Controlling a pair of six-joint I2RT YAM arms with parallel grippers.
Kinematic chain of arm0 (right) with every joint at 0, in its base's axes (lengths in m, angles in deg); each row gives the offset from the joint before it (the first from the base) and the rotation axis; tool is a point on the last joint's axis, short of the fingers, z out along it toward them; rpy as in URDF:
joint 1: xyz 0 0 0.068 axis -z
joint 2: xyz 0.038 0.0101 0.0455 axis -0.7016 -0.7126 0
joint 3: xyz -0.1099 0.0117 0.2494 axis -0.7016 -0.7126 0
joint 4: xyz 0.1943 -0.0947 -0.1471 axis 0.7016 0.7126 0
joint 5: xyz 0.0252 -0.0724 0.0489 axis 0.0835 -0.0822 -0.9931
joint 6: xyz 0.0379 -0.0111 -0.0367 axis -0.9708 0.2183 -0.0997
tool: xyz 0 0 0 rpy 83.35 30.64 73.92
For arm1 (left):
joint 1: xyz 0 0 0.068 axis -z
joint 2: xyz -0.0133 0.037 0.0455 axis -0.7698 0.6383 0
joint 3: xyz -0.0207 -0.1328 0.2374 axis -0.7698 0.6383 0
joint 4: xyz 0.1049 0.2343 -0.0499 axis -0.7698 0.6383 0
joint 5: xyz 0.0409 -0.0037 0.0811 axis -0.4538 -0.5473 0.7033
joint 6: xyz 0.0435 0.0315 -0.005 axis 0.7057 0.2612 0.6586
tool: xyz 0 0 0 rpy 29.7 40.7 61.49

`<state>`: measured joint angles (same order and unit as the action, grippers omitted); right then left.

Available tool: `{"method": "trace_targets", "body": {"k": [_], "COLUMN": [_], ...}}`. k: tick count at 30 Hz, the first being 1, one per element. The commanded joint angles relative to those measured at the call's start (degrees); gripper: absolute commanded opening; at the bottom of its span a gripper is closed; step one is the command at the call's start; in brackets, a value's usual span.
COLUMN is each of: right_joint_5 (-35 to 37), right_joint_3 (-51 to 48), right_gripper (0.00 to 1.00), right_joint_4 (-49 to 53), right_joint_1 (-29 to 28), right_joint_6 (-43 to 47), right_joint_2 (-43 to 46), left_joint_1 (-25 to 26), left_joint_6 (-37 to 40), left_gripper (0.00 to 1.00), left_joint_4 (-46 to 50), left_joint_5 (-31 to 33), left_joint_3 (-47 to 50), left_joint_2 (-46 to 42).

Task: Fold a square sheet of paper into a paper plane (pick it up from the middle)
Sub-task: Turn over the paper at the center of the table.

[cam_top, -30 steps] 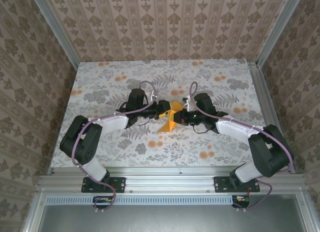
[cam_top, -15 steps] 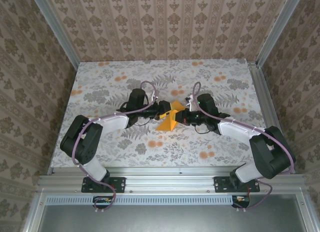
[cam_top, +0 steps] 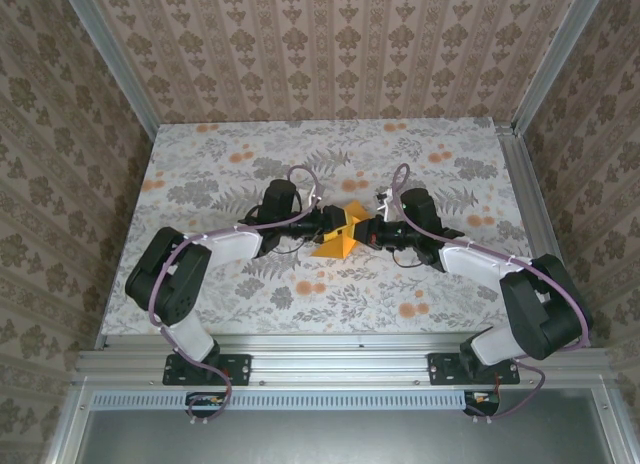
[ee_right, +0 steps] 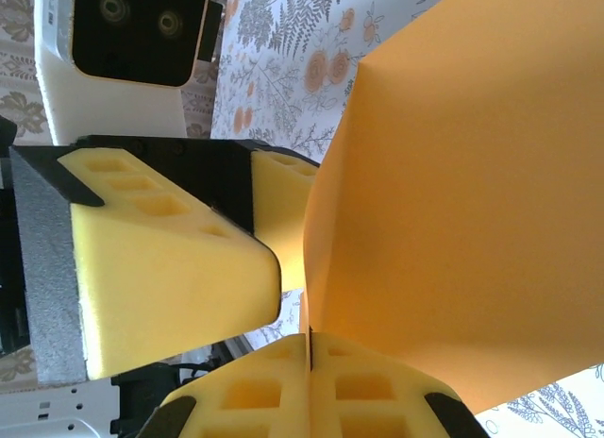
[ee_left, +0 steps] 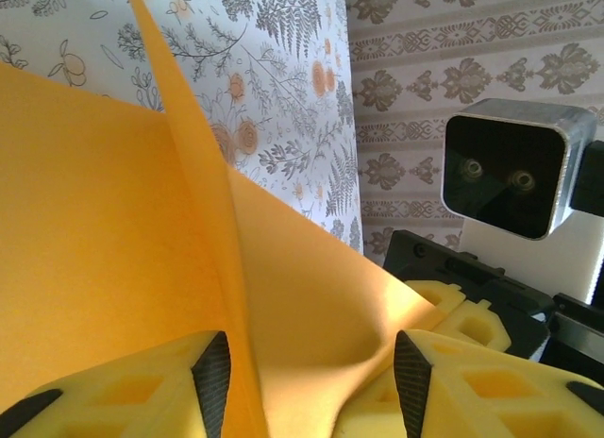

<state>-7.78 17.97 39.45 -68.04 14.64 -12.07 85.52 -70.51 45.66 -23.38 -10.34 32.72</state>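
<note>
The square sheet of paper (cam_top: 338,238) is bright orange and folded into a creased wedge, held up just above the floral cloth at mid-table between both grippers. My right gripper (cam_top: 371,230) pinches its right edge; in the right wrist view the yellow foam fingers (ee_right: 274,395) are pressed together on the thin paper edge (ee_right: 444,174). My left gripper (cam_top: 323,222) faces it from the left. In the left wrist view my left gripper (ee_left: 311,386) has its jaws apart, with a raised crease of the paper (ee_left: 123,240) standing between them, close to the left finger.
The grey floral cloth (cam_top: 240,154) covers the table, ringed by patterned walls and an aluminium frame (cam_top: 525,184). The two grippers sit nearly fingertip to fingertip; the right gripper's fingers (ee_left: 467,317) and its camera (ee_left: 514,174) loom just ahead in the left wrist view.
Both grippers have crept slightly to the right with the paper. The wedge hangs a little flatter. The left jaws have narrowed a bit around the crease.
</note>
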Motion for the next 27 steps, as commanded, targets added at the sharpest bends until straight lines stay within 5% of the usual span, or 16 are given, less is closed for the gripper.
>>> {"method": "trace_targets", "body": {"k": [1, 7, 27], "right_joint_5": [-1.5, -1.4, -0.9], "right_joint_3": [-1.0, -1.6, -2.7], "right_gripper": [0.0, 0.0, 0.0], "right_joint_4": [-2.2, -2.0, -2.1], "right_joint_1": [0.5, 1.1, 2.3], "right_joint_6": [-0.7, -0.9, -2.1], "right_joint_2": [1.5, 0.9, 1.3], "left_joint_1": [0.2, 0.2, 0.4], "left_joint_6": [-1.8, -0.7, 2.0], "left_gripper": [0.47, 0.36, 0.25], "left_joint_4": [-3.1, -1.8, 1.6], "left_joint_5": [-1.8, -2.0, -2.6], "left_joint_3": [-2.0, -2.3, -3.4], "left_joint_2": [0.3, 0.5, 1.5]}}
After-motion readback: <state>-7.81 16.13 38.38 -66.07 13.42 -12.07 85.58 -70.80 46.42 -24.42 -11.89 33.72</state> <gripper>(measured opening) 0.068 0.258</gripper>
